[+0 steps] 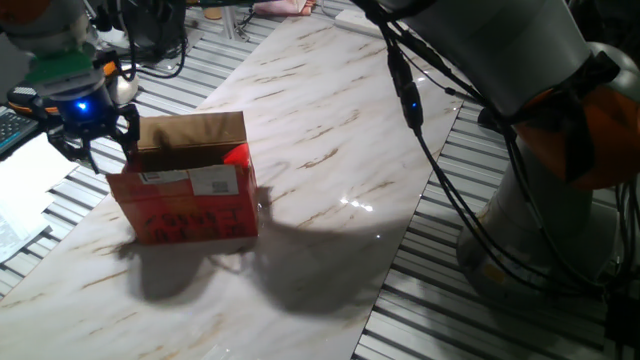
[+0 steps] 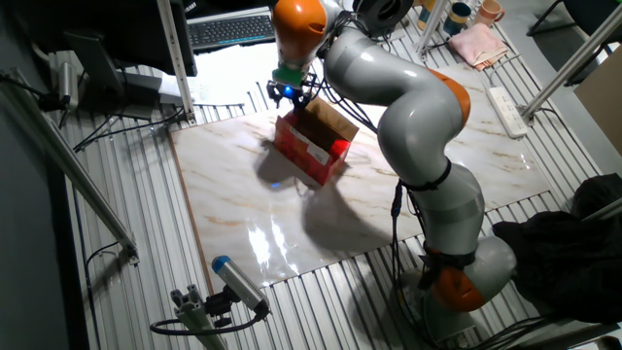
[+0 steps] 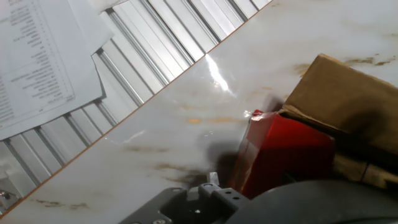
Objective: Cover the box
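Note:
The box point(image 1: 190, 205) stands on the marble-patterned board point(image 1: 330, 150), red outside, with a white barcode label point(image 1: 212, 180) on its front flap. A brown flap point(image 1: 195, 130) stands upright at its back, so the top is open. My gripper point(image 1: 98, 140), lit blue, hangs just left of the box's back corner, fingers spread and empty. In the other fixed view the gripper point(image 2: 289, 95) sits at the far upper corner of the box point(image 2: 309, 154). The hand view shows the red box corner point(image 3: 283, 155) and the brown flap point(image 3: 348, 99) to the right.
Slatted metal surface point(image 1: 400, 320) surrounds the board. Printed papers point(image 3: 37, 56) lie left of the board, beyond its edge. A keyboard point(image 2: 228, 29) sits behind. My arm's cables point(image 1: 440, 150) hang over the right side. A blue-tipped cylinder point(image 2: 236, 282) stands by the board's near edge.

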